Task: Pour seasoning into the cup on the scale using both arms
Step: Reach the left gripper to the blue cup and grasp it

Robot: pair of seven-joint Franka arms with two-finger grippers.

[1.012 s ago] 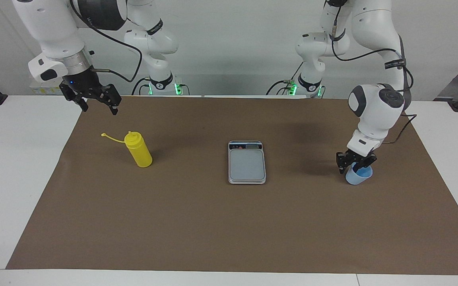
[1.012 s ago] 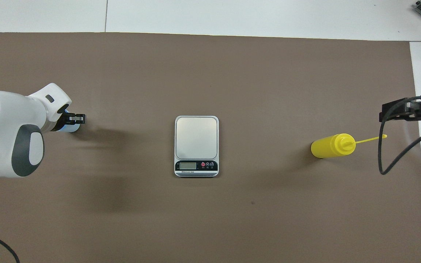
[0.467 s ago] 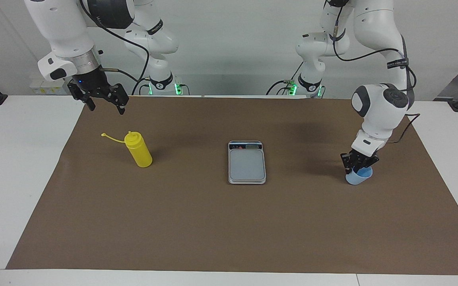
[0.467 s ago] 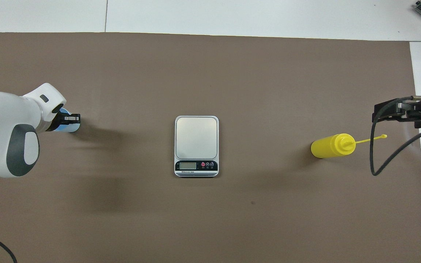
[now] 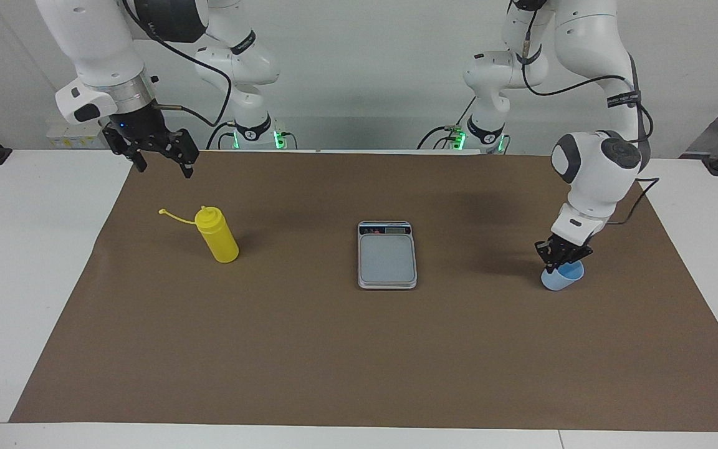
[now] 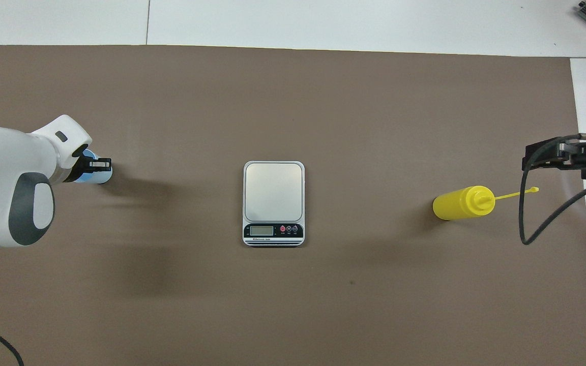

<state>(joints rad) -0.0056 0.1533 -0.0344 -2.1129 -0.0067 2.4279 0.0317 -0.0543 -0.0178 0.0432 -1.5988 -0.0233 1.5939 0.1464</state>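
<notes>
Cup [image 5: 562, 277] rim pinched by left tool [image 5: 560, 263]; right tool [image 5: 162, 163] spread.

Two white robot arms, each ending in one black gripper — the left gripper [image 5: 560, 260] and the right gripper [image 5: 161, 166]. One yellow squeeze bottle [image 5: 217, 234] stands at nine o'clock from the one silver scale [image 5: 387, 255] in the facing view; one light blue cup [image 5: 562, 276] at three o'clock — all on one brown mat [image 5: 334, 355].

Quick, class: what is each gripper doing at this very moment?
Left gripper: shut on the rim of the blue cup, which stands on the brown mat.
Right gripper: open, holding nothing, up in the air near the yellow bottle.
</notes>
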